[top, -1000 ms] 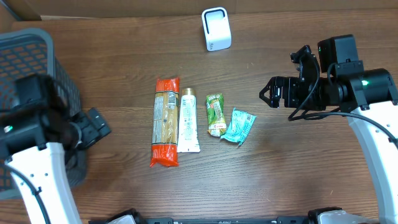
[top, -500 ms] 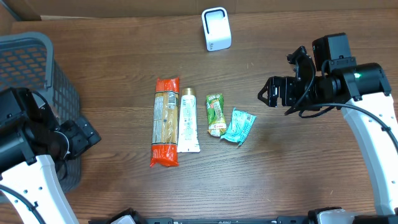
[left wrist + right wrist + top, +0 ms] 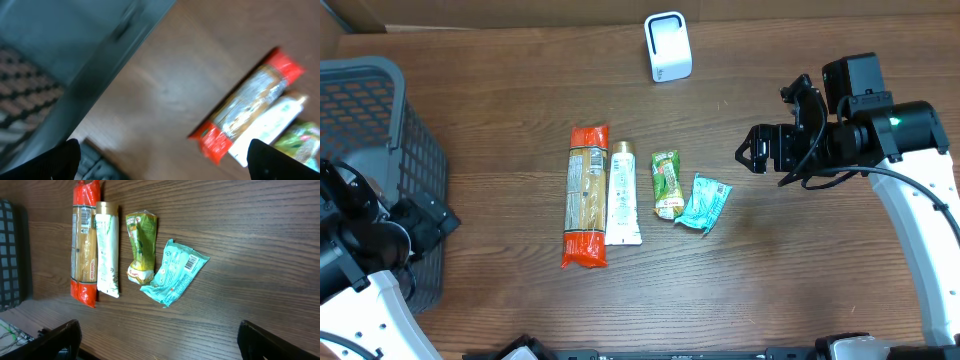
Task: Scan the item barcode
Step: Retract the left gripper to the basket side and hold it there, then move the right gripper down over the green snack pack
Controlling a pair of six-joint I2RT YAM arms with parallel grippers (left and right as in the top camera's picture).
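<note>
Four things lie side by side in the middle of the brown table [image 3: 520, 80]. From left to right they are a long pasta pack [image 3: 586, 195] with orange-red ends, a white tube [image 3: 623, 193], a small green packet [image 3: 667, 183] and a light blue packet [image 3: 705, 202]. The pasta pack and the tube touch along their long sides. The blue packet is tilted, and its corner is right next to the green packet. In the right wrist view, a little barcode [image 3: 189, 264] shows on top of the blue packet.

A white scanner [image 3: 668, 46] stands up at the far edge of the table, well away from the row. A grey basket [image 3: 370, 150] sits at the left side.

The left claw [image 3: 438, 222] is by the basket's near corner, far from the row. Its fingers are spread wide and it has nothing in it. The right claw [image 3: 748, 150] hangs over the table to the right of the blue packet, pointing at the row. It is spread wide too, and nothing is in it.
</note>
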